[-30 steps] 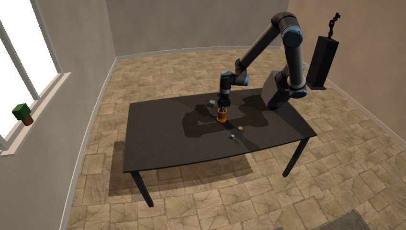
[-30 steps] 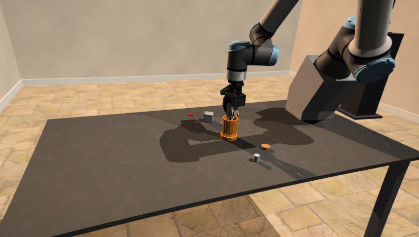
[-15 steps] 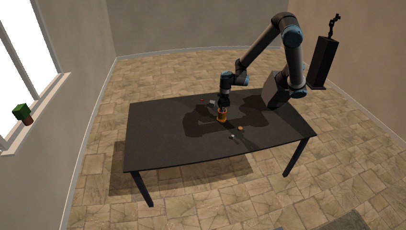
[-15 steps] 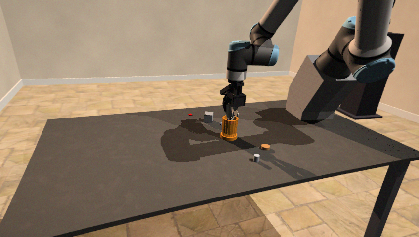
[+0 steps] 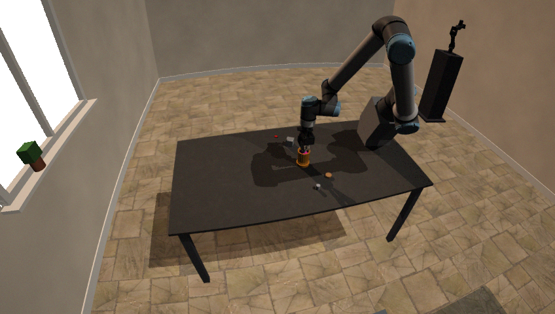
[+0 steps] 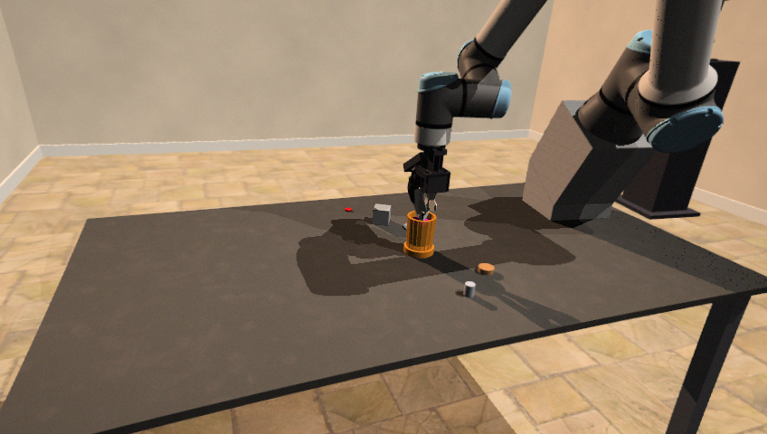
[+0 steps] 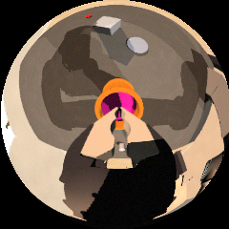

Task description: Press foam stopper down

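An orange ribbed jar (image 5: 302,157) (image 6: 420,236) (image 7: 102,106) stands upright near the middle of the dark table (image 5: 233,194) (image 6: 215,301). A magenta foam stopper (image 7: 123,101) (image 6: 426,219) sits inside its mouth; in the wrist view it lies within the orange rim. My gripper (image 5: 304,148) (image 6: 426,211) (image 7: 118,108) is shut with nothing between the fingers. It points straight down, with its fingertips at the jar's mouth, on or just over the stopper. The stopper's exact height against the rim is hidden by the fingers.
A grey cube (image 5: 289,139) (image 6: 381,213) (image 7: 108,24) and a small red dot (image 5: 275,136) (image 6: 348,209) (image 7: 88,16) lie behind the jar. A grey disc (image 7: 137,45) lies near the cube. An orange disc (image 5: 328,175) (image 6: 486,268) and a small white cylinder (image 5: 317,186) (image 6: 469,289) lie in front, to the right.
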